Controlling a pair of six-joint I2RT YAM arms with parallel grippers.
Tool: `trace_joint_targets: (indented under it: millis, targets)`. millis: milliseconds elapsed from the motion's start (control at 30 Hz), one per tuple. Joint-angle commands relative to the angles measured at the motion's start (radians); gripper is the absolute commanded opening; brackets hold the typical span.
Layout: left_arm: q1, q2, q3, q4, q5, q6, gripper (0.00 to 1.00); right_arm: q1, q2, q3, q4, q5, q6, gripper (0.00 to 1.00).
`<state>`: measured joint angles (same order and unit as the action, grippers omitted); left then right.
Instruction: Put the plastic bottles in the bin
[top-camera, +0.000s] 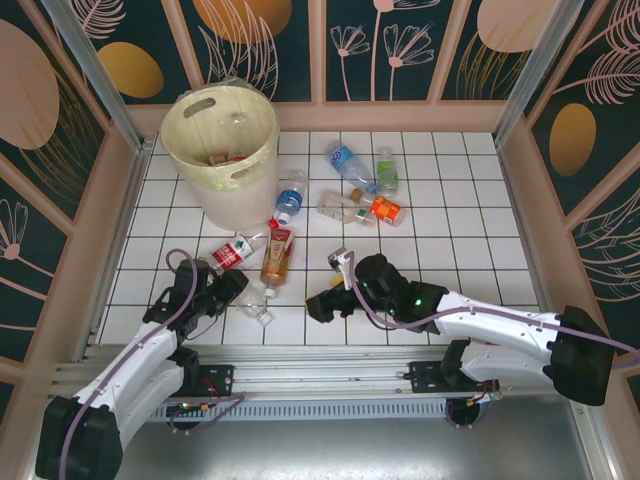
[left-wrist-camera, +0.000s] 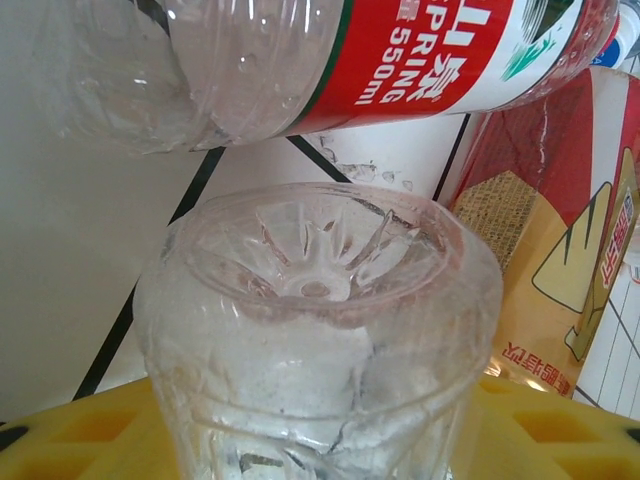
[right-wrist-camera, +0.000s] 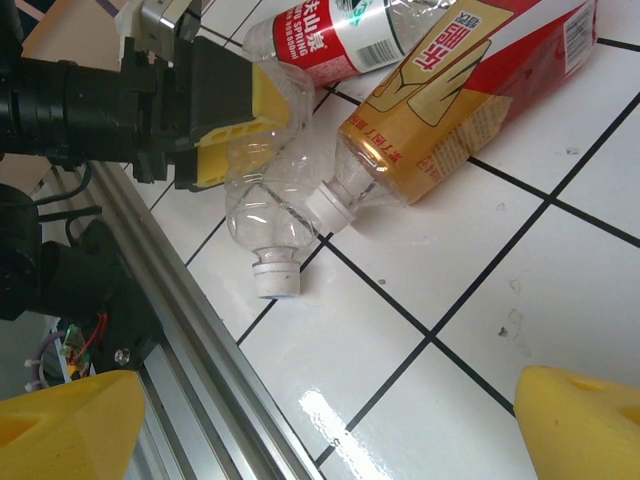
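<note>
The clear unlabelled bottle (left-wrist-camera: 320, 330) fills the left wrist view base-first, lying between the yellow pads (left-wrist-camera: 90, 435) of the left gripper (top-camera: 238, 291). The right wrist view shows the same bottle (right-wrist-camera: 270, 200) on its side, white cap pointing at the near rail. The left gripper (right-wrist-camera: 240, 130) has closed in on its body, pads against the plastic.

The right gripper (right-wrist-camera: 325, 430) hangs well above bare white tile of the worktop (top-camera: 450, 250). Its pads are spread wide with nothing between them. From above, the right gripper (top-camera: 330, 282) sits just right of the held bottle (top-camera: 255, 303).

Just beyond lie the red-labelled bottle (left-wrist-camera: 400, 60) and the orange tea bottle (left-wrist-camera: 560, 220), which touch each other. The tea bottle's cap rests against the clear one.

Farther back stands the bin (top-camera: 215, 195), upright at the far left of the worktop, with a few bottles already inside. A blue-capped bottle (top-camera: 290, 197) lies beside its wall. Right of that is a loose cluster: a blue-labelled bottle (top-camera: 345, 162), a green-labelled bottle (top-camera: 386, 170) and an orange-labelled bottle (top-camera: 385, 210).
</note>
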<state>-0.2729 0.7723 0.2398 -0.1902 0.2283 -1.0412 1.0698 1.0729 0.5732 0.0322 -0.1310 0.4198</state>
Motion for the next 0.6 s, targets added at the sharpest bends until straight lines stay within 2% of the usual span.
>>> trace_joint_targets:
  millis: [0,300,567]
  targets:
    - [0.007,-0.026,-0.015,0.021,0.007,0.010,0.59,0.008,-0.030,-0.016,0.031,0.050,0.015,0.95]
    - [0.006,-0.059,-0.010,0.028,0.004,0.030,0.54,0.007,-0.163,-0.007,-0.054,0.142,0.010,0.99]
    - [0.007,-0.065,0.079,-0.006,0.041,0.088,0.49,0.004,-0.263,0.001,-0.115,0.241,-0.007,0.99]
